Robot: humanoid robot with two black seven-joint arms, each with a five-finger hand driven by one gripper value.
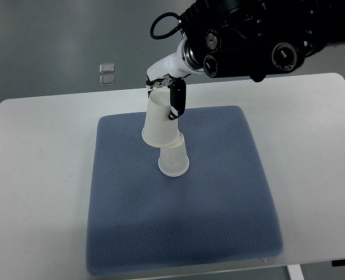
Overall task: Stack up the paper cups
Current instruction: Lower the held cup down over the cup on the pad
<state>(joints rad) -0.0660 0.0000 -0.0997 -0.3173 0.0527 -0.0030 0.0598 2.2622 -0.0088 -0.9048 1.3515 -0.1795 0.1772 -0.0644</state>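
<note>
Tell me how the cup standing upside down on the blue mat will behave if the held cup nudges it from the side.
The inverted cup looks like thin paper, so probably very light and easily shoved. It stands on its wide rim, which should resist tipping somewhat; the textured blue mat may limit sliding. The tilted cup in the right hand already overlaps its top, so a sideways push could topple it.

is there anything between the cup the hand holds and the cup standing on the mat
Nothing: in the top view the held cup, gripped by the right hand, overlaps the top of the standing cup on the blue mat.
</note>
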